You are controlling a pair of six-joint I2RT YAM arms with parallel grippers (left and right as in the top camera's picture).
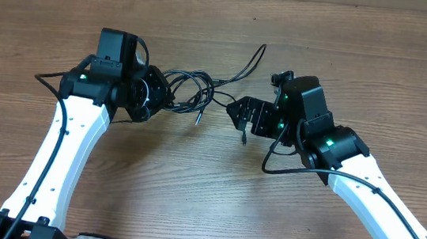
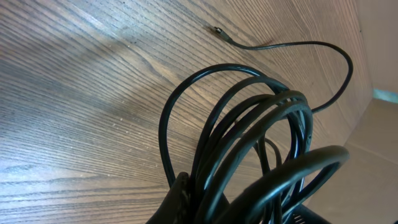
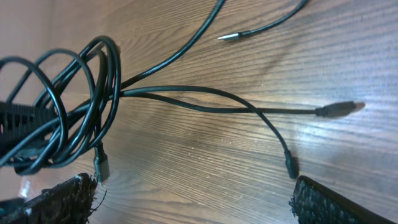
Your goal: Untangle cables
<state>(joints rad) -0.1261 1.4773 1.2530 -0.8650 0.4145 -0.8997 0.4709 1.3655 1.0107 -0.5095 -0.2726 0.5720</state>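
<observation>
Left pincer (image 1: 156,96) grips looped cables (image 2: 283,99) above wooden table (image 1: 191,181)

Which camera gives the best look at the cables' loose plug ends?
Right wrist: several plug ends show sharp and close. Overhead shows the cables whole, plugs tiny. Left wrist shows mostly coils, one distant plug.

The table (image 1: 190,189) is wood with fine streaky grain and a soft sheen. The cables (image 2: 283,102) have smooth, glossy black plastic jackets; one plug tip (image 3: 229,37) is bright bare metal. The right gripper (image 3: 196,205) has rough, matt black pads (image 3: 339,202). The arm shells (image 1: 63,147) are smooth white plastic.
</observation>
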